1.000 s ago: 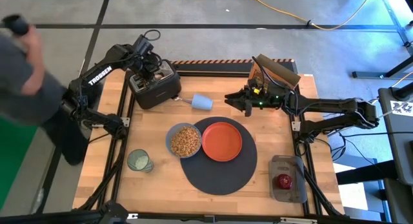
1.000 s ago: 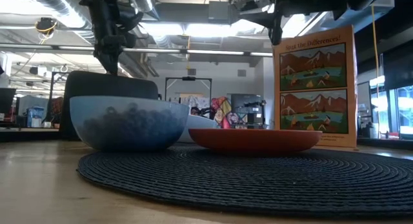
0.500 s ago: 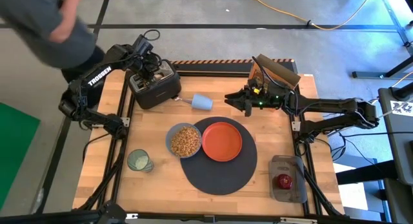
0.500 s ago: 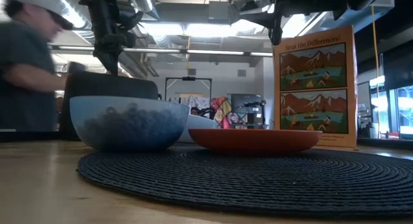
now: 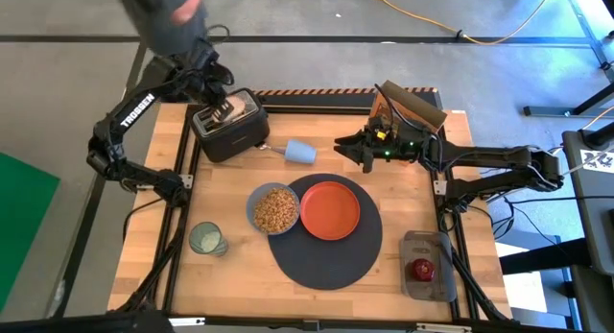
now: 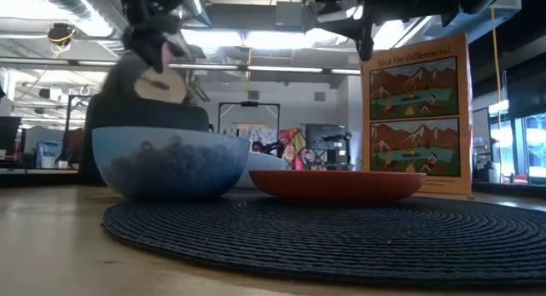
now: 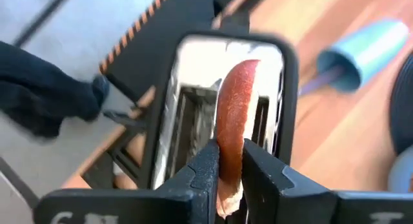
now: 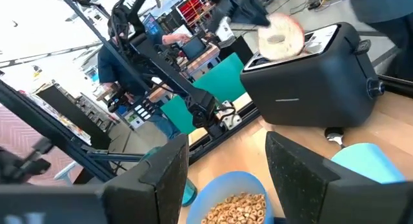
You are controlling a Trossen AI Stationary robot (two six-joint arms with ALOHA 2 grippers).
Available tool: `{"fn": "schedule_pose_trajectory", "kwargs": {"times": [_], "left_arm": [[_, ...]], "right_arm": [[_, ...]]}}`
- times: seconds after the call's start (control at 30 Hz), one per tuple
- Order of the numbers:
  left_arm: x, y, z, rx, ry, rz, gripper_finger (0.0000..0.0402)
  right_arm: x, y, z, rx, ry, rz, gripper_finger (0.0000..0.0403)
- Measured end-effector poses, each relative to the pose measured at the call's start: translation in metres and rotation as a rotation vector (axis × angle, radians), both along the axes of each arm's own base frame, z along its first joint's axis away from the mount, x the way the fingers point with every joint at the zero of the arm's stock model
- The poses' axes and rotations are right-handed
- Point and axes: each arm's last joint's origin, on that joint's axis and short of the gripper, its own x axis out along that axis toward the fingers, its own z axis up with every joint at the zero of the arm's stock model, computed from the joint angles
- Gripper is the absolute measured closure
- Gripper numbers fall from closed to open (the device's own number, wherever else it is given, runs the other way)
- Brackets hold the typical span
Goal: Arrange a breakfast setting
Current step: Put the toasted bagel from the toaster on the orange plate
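Observation:
My left gripper (image 5: pixel 219 107) is above the black toaster (image 5: pixel 233 130) at the far left, shut on the bagel half (image 7: pixel 233 114). The bagel half also shows in the right wrist view (image 8: pixel 281 34) and in the low view (image 6: pixel 159 84). My right gripper (image 5: pixel 347 148) hovers open and empty near the orange cereal box (image 5: pixel 408 107). The orange plate (image 5: pixel 330 210) lies on the dark-grey mat (image 5: pixel 326 251). The blue bowl (image 5: pixel 274 209) of cereal rests on the mat's left edge. The green cup (image 5: pixel 206 239) stands near left. The red apple (image 5: pixel 422 270) lies in a grey tray. My left gripper pinches the bagel half by its upper edge (image 7: pixel 230 161) between the two fingers, one on each flat face. The fingers point down from above. The bagel half hangs upright below them over the toaster's slots (image 7: pixel 193 124); whether its lower edge is clear of the slot I cannot tell.
A light-blue cup (image 5: pixel 299 152) lies on the wood right of the toaster. The cereal box stands at the far edge. The grey tray (image 5: pixel 428 287) sits at the near right corner. A person (image 5: pixel 163 11) stands behind the table's far left corner.
My left gripper has gone up from the toaster's top with the bagel half, which now shows above the toaster. A person has moved along the table's left side toward the far left corner.

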Motion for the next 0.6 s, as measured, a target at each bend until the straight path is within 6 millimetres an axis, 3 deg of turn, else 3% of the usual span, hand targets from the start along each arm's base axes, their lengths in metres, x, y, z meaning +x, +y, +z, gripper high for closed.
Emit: {"fn": "schedule_pose_trajectory", "kwargs": {"times": [0.13, 0.3, 0.43, 0.6], "left_arm": [[-0.002, -0.003, 0.026, 0.06, -0.061, 0.0, 0.035], [0.006, -0.011, 0.05, 0.056, -0.27, -0.086, 0.035], [0.027, -0.019, 0.055, -0.004, -0.451, -0.224, 0.035], [0.064, -0.037, 0.047, -0.023, -0.553, -0.358, 0.0351]], "right_arm": [[0.0, -0.001, 0.0, -0.001, 0.001, -0.027, 0.0207], [0.0, -0.003, 0.001, -0.007, -0.013, -0.102, 0.0207], [0.0, -0.003, 0.005, -0.01, -0.054, -0.115, 0.0207], [0.001, -0.002, 0.007, 0.009, -0.076, -0.096, 0.0207]]}}
